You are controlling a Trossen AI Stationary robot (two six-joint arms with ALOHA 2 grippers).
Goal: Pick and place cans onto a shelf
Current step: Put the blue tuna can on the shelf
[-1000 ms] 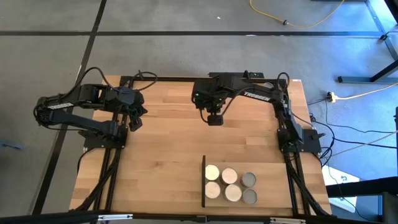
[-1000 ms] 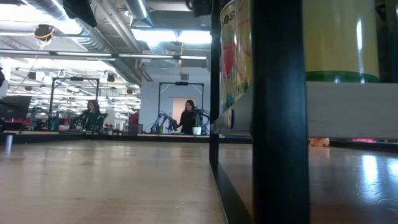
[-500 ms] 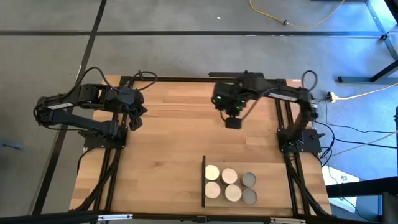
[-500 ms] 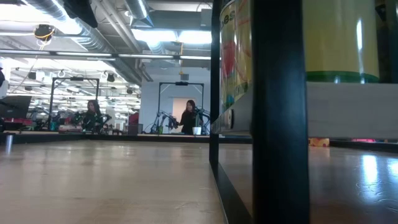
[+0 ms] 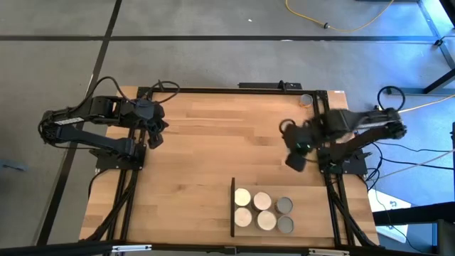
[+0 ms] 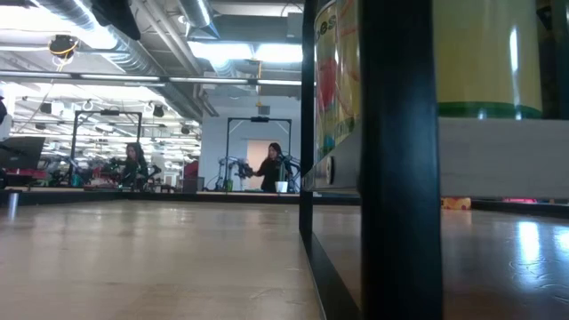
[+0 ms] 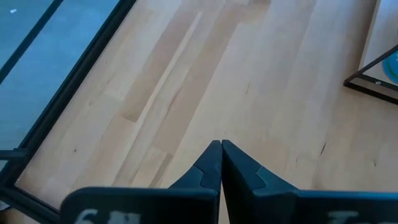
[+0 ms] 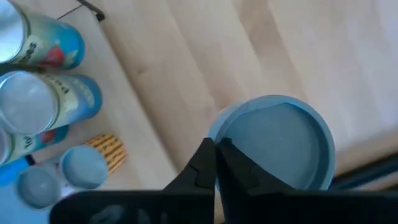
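Observation:
Several cans (image 5: 263, 211), some with cream tops and some with grey, stand on the shelf, whose black upright edge (image 5: 233, 208) faces the table's left. The right wrist view shows these cans (image 8: 43, 102) from the side. My right gripper (image 5: 294, 161) hangs shut over the table's right part, just beyond the shelf. In its wrist view my right gripper (image 8: 216, 146) has a round blue-grey thing (image 8: 277, 143) at its tips. What that thing is does not show. My left gripper (image 5: 153, 135) waits shut over the left side, and my left gripper (image 7: 221, 144) shows bare wood below it. My right gripper's shut fingertips (image 8: 205, 155) stand at the rim (image 8: 227, 124) of the round blue-grey thing, pointing steeply down. Its rim sits between the fingers.
A small grey round top (image 5: 306, 100) stands near the table's far right corner. In the low view the shelf's black post (image 6: 396, 160) and a yellow-labelled can (image 6: 484, 53) fill the right. People show in the room behind. Bare wood (image 5: 199, 163) lies between the arms.
My right gripper has swung from the table's far middle toward the right edge and a little nearer, its arm folding back over its base and its wrist rolling. It has stayed shut. The cans on the shelf have not moved.

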